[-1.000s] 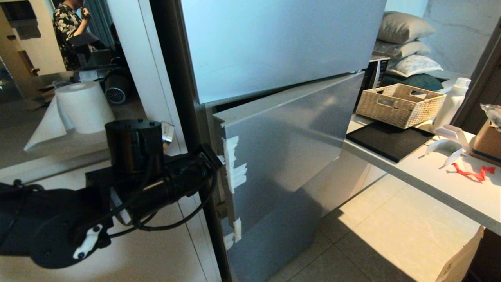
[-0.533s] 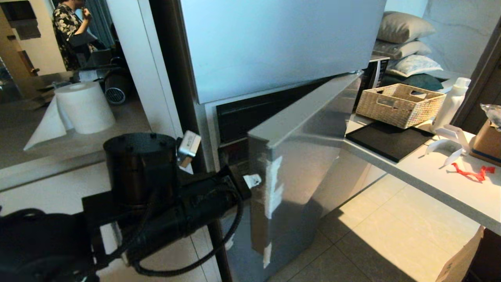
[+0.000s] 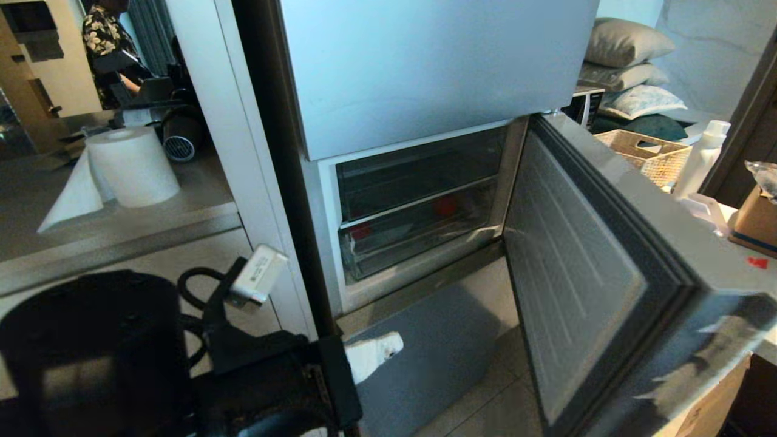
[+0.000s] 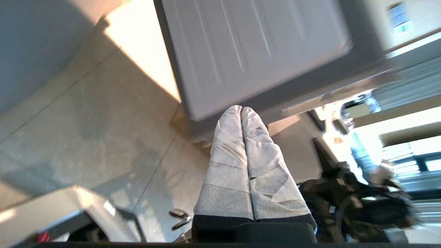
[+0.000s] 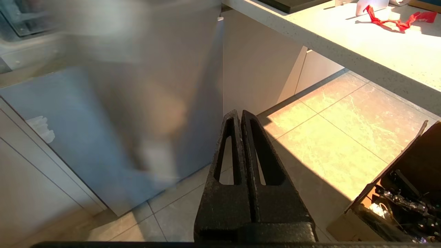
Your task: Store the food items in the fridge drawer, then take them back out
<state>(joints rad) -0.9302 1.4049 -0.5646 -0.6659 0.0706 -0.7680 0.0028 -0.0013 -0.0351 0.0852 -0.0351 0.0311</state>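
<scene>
Hanging low in front of the fridge, the left gripper (image 4: 241, 109) has its taped white fingers (image 4: 227, 165) pressed flat together with nothing between them; in the head view its pale tip (image 3: 376, 351) shows just below the open compartment. The right gripper (image 5: 240, 115) is parked over the floor tiles (image 5: 330, 137), black jaws likewise closed on nothing.

Change since a second ago: the lower fridge door (image 3: 583, 279) was barely cracked, with the left arm at its taped edge. It now stands swung wide to the robot's right, its ribbed inner face turned toward the camera. The left arm has pulled back, clear of the door edge.

Meaning for the task: the fridge drawer (image 3: 419, 233) is exposed but not yet pulled out. It sits in the bottom of the cavity under the clear-fronted compartment (image 3: 419, 173). Two red food items (image 3: 445, 205) show dimly through the clear plastic; whether they lie in the drawer or above it I cannot tell. Judged next step: slide the drawer out.

Surroundings: counter (image 5: 361, 44) with red ribbon scrap (image 5: 396, 19), wicker basket (image 3: 649, 158), white bottle (image 3: 701, 155), paper towel roll (image 3: 130, 164) beyond the fridge's left side, a person (image 3: 112, 48) far back. The open door now hides much of the counter and blocks any approach from the right.
</scene>
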